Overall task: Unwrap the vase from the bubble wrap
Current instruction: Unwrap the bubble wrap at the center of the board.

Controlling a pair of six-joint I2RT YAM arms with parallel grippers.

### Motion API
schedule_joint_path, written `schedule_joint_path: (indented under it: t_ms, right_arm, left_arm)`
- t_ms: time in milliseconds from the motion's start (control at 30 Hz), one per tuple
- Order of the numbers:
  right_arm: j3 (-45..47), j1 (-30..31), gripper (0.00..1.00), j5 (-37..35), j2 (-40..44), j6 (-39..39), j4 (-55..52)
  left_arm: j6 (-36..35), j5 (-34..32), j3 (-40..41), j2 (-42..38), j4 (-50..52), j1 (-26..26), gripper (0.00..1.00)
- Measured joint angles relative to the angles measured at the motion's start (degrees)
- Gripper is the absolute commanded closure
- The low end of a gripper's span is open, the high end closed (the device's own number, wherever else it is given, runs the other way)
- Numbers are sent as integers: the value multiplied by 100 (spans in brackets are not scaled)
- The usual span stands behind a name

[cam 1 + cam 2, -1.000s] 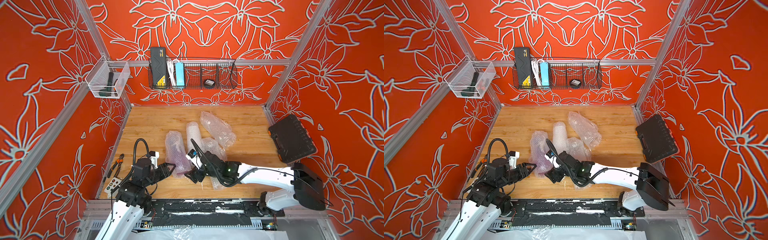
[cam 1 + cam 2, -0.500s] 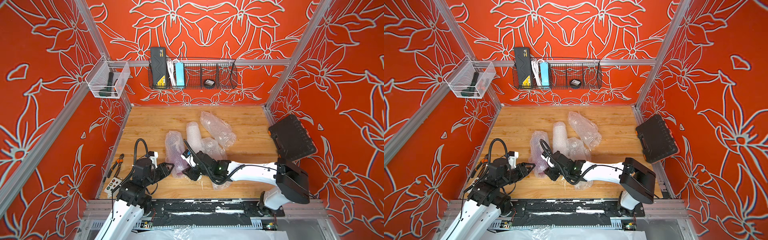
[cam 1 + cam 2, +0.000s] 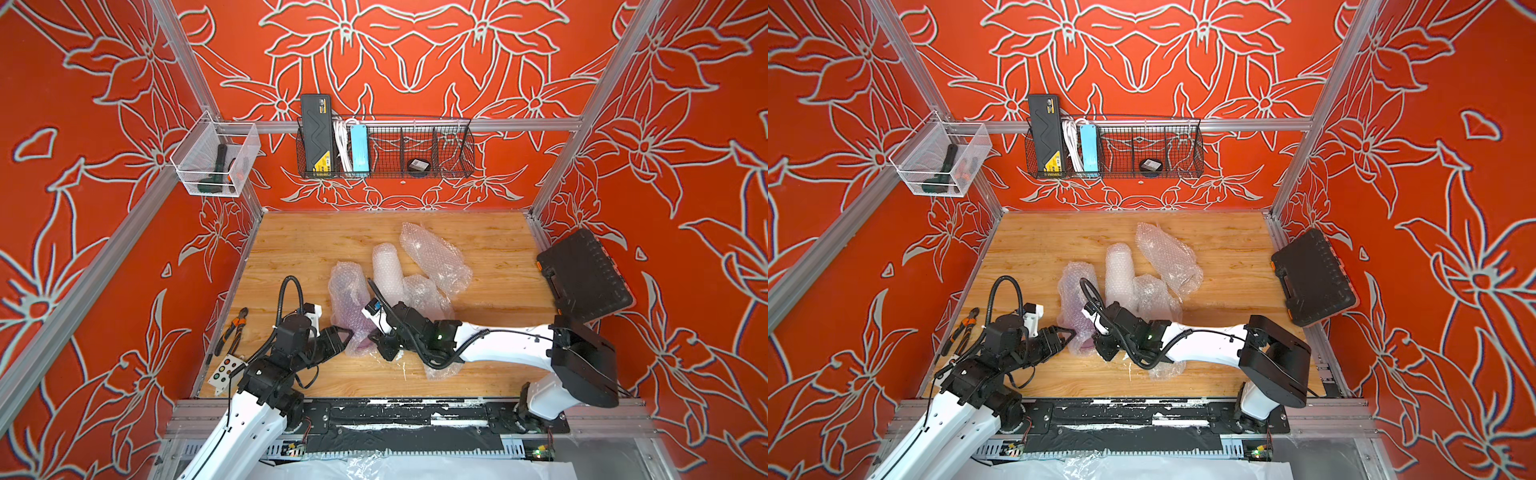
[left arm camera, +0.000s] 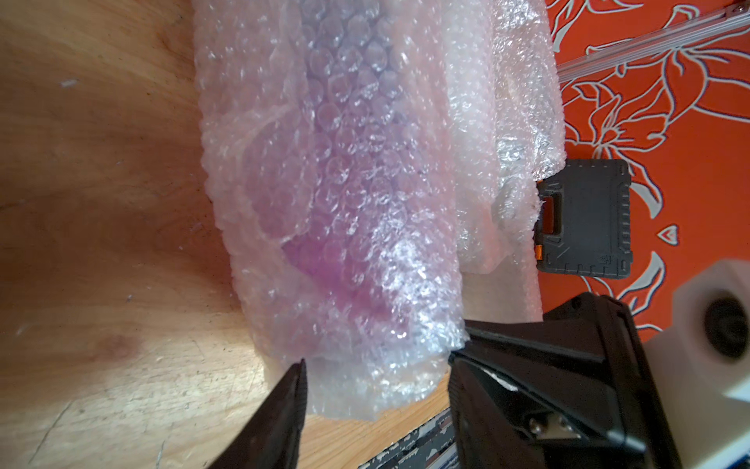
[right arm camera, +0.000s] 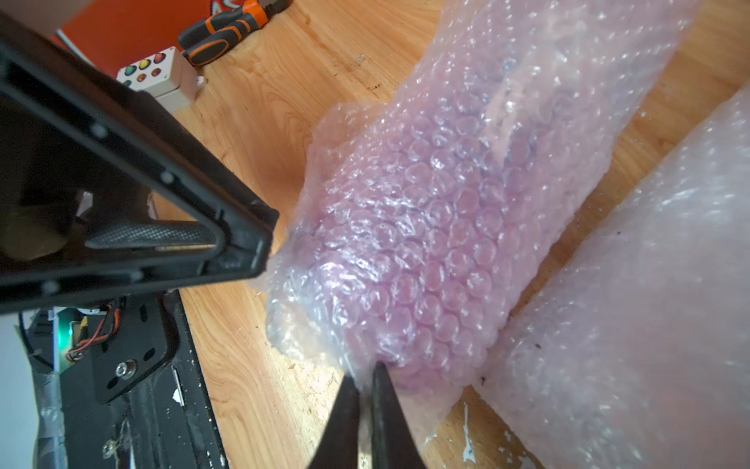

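purple shows dimly through the bubble wrap point(image 5: 426, 243), and that blur of colour is all i can see of the vase point(image 4: 324, 260), which is covered all round. the bundle lies on its side on the wooden table point(image 3: 299, 249), toward the front and a little left of the middle, with both arms meeting at its near end.

the right gripper point(image 5: 365, 375) has its fingers pressed almost together on a thin fold of the wrap at that end, so it has a pinch of plastic and nothing more. the left gripper point(image 4: 377, 361) comes in from the other side with its jaws standing well apart. the loose end of the bundle sits between them and each tip touches the wrap, though i can't tell whether they press on it.

just beside the bundle lies a whitish roll point(image 3: 386, 270), with two crumpled sheets point(image 3: 434, 257) past it. pliers point(image 3: 235, 328) lie at the table's left edge, and a black case point(image 3: 586, 274) leans at the right.
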State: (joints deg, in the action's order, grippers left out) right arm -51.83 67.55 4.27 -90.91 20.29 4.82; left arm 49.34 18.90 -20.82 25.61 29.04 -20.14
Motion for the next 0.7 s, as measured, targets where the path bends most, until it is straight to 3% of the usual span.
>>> schedule_joint_path:
  t_ms: [133,533,633,700]
  right_arm:
    - [0,-48,100,4,0,-7,7]
    - [238,-503,100,-20,254,-153,9]
    - [284,-566,100,-46,334,-240,-13]
    - [284,-568,100,-44,334,-304,-15]
  left_arm:
    - [35,-111,2,50,-2,-85,48]
    - [330,-481,437,494,-586,-846,60]
    - [326,-597,433,485,-634,-890,59]
    - [295,-623,428,529,-686,-901,53]
